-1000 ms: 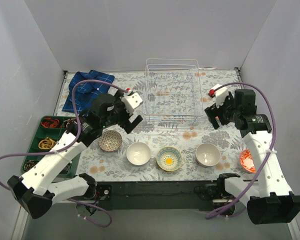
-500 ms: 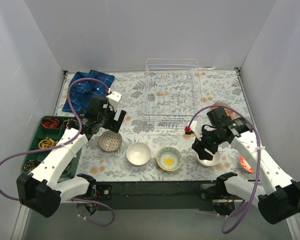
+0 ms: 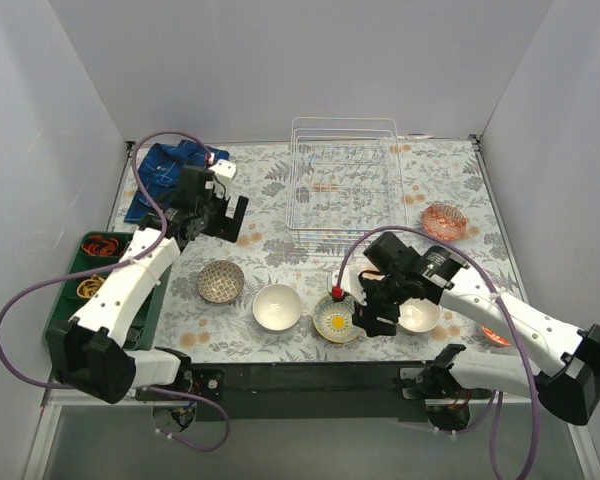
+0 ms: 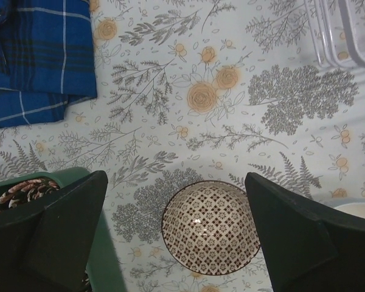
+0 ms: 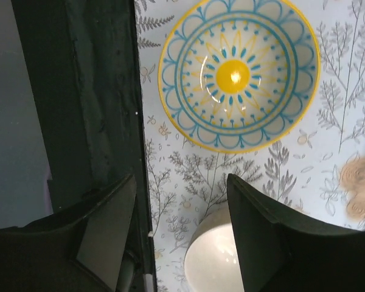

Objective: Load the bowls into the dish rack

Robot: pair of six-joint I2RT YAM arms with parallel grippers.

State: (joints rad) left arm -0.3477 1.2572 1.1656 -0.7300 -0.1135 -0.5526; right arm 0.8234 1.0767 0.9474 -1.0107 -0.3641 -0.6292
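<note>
- Right claw (image 5: pixel 181 182) has swung left off the right white bowl (image 3: pixel 420 318) to hang by the yellow-and-blue bowl (image 5: pixel 238 76); left claw (image 4: pixel 175 176) has drawn back toward the blue plaid cloth (image 3: pixel 165 170)
- Right claw: fingers part open, nothing between them. Yellow-and-blue bowl lies just ahead of the tips, and the right white bowl shows low between the fingers. Likely lining up on a rim, though which bowl is unclear
- Left claw: spread wide and empty, high above the brown lattice-patterned bowl (image 4: pixel 210 226), apart from it. Reads as waiting or aiming
- Dish rack (image 3: pixel 344 226): far middle of the bench (image 3: pixel 440 170), behind the bowl row, with no bowl visible in it. Loading looks not yet begun
- Row bowls sit upright, mouths up, in a line along the near edge, with the left white bowl (image 3: pixel 277 306) between the brown and yellow ones. The rim seems the only handle
- Around: orange-red bowl (image 3: pixel 444 220) right of the rack and apart from it; red bowl (image 3: pixel 492 335) at the near right, only a sliver showing; green compartment tray (image 4: pixel 112 274) at the left edge
- In the way: neighbouring bowls sit close, so a wide claw may nudge one. The rack's raised near wall must be cleared on the way in
</note>
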